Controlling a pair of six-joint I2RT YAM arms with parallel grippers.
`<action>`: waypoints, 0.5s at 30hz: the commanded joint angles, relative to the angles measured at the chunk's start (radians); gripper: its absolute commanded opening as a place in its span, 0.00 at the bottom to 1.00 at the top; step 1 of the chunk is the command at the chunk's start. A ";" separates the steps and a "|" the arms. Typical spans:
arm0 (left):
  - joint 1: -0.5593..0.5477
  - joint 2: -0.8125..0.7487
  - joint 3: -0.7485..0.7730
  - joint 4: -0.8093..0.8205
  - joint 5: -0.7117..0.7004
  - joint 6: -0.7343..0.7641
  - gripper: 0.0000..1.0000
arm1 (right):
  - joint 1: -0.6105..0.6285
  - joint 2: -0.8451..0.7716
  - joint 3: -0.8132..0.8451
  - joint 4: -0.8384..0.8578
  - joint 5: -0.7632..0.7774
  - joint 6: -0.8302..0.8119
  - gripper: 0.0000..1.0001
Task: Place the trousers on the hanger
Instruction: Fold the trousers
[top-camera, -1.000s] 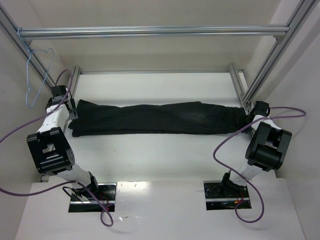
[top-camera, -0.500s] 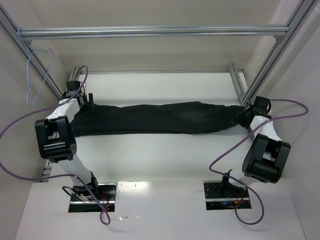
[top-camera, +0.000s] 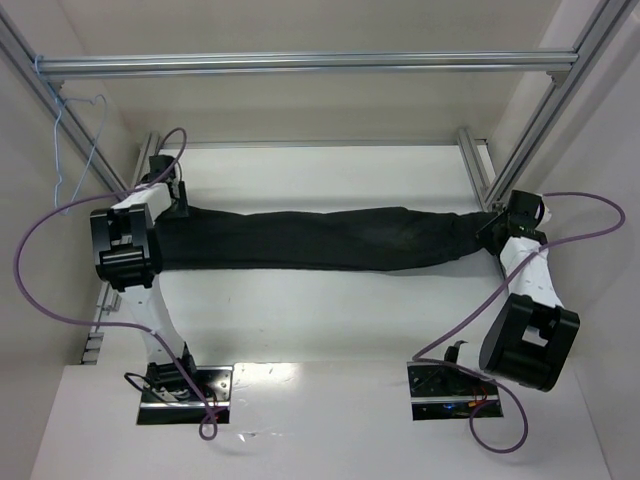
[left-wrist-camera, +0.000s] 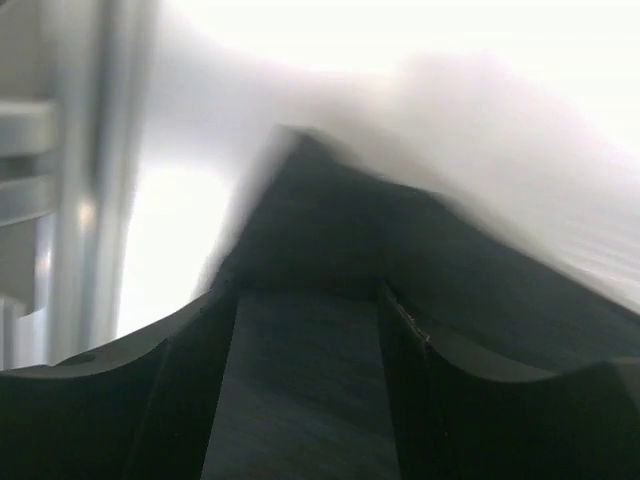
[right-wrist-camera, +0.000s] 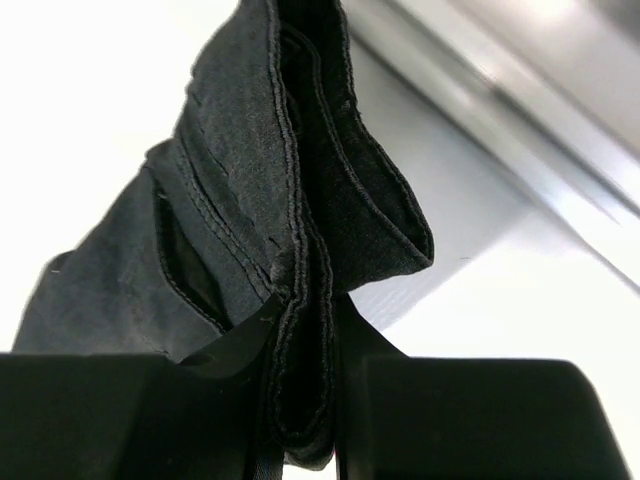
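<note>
Two grippers bracket the plain black soft-fabric long trousers (top-camera: 320, 238), which run as one long dark band across the far half of the white table (top-camera: 320, 320). Whether the band sags onto the table or hangs just above it cannot be told from above.

The right gripper (top-camera: 492, 226) (right-wrist-camera: 300, 330) is closed tight on a folded, stitched edge of the trousers. The cloth is bunched between its fingers (right-wrist-camera: 200, 400) and rises out of them.

The left gripper (top-camera: 172, 195) (left-wrist-camera: 305, 300) is at the opposite end. Its wrist view is blurred: dark cloth fills the gap between fairly wide-set fingers (left-wrist-camera: 190, 400), but I cannot tell whether they clamp it or merely straddle it.

The thin light-blue wire hanger (top-camera: 78, 160) hangs by its hook from the silver aluminium frame bar (top-camera: 40, 85) at the far left, beside the left arm and apart from the trousers. Nothing is draped on it.

The step in hand looks like securing and spreading the garment between the arms, so the task is at an early stage. Next, the left end probably needs a sure grip. The cloth then has to be carried towards the hanger and fed over its lower wire, with both ends kept taut enough that the soft fabric does not slump.

No container is in view.
</note>
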 joint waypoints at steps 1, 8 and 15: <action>0.060 0.039 0.012 0.004 -0.101 -0.049 0.66 | 0.000 -0.090 0.090 0.036 0.132 -0.039 0.00; 0.060 -0.050 -0.022 -0.006 0.032 -0.028 0.71 | 0.000 -0.104 0.109 0.062 0.068 -0.069 0.00; 0.060 -0.264 -0.065 -0.078 0.218 0.007 0.81 | 0.040 -0.165 0.182 0.084 0.035 -0.131 0.00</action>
